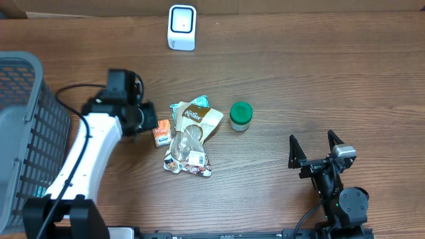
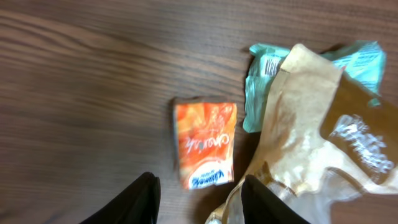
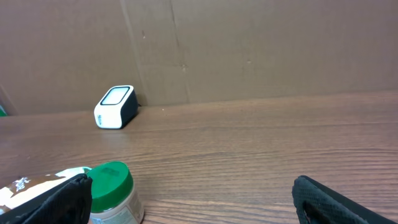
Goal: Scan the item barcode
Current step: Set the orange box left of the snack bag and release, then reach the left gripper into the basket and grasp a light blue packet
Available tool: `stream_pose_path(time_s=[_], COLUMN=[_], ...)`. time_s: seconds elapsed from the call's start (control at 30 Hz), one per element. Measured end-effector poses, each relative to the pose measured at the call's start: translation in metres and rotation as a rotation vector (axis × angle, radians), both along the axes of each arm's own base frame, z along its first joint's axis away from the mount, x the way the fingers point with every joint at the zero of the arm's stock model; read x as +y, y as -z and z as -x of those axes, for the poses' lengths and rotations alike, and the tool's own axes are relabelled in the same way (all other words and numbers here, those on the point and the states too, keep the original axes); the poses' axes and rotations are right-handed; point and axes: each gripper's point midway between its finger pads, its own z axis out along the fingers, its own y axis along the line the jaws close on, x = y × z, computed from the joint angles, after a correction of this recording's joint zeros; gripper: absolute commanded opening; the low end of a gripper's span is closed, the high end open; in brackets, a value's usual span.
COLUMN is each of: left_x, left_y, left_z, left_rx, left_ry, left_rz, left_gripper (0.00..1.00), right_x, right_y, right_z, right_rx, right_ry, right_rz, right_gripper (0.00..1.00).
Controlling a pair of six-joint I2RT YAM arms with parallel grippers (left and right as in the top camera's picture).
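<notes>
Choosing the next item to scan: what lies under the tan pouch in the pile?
A teal packet shows from under the tan pouch, sticking out past two of its edges; the packet's middle is covered. Anything else beneath the pouch is hidden.

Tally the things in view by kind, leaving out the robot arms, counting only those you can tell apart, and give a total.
Packets: 3 (orange sachet, teal packet, brown pouch)
Jars: 1 (green-lidded jar)
Scanners: 1 (white barcode scanner)
Baskets: 1 (grey mesh basket)
Total: 6; the pile's lower end may hide another packet.
</notes>
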Motion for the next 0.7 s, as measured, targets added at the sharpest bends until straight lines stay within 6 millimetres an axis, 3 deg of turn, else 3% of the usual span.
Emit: stream_pose_path(time_s=[0.13,0.23,0.27,0.37,0.4,0.47,0.57,0.7], left_x=[0.028,0.065,0.095,0.148,0.166,0.202,0.248,0.298], left_y=[-0.07,-0.144,-0.192,-0.249,-0.259,-0.268,-0.26,-0.206], left_z=[-0.019,-0.022,-0.016,0.014,0.026,0.056,0.091,0.116], left_rx=[-0.091,-0.228,-0.344,-0.482,-0.507,-0.513,-0.473,-0.334], left_ry=[-0.081,-0.188,-0.276,-0.452,-0.515,-0.653,-0.828,-0.989], left_rz=[-0.023,-0.065,-0.107,-0.179,-0.207,-0.257,-0.274,-0.219], left_gripper=[0.47,0.68,0.73,0.8,0.8,0.79,0.79,0.8], right_x=[0.0,0.0,0.0,0.0,0.0,0.0,0.0,0.0], right_y=[0.0,0.0,0.0,0.0,0.0,0.0,0.0,0.0], right_z=[0.0,0.0,0.0,0.0,0.0,0.0,0.0,0.0], right_rx=[0.001,0.0,0.0,0.0,0.0,0.0,0.0,0.001], right_ry=[0.0,0.0,0.0,-0.001,0.0,0.0,0.0,0.0], right_rz=[0.001,0.0,0.0,0.0,0.0,0.0,0.0,0.0], right_gripper=[1.0,1.0,1.0,1.0,1.0,1.0,1.0,1.0])
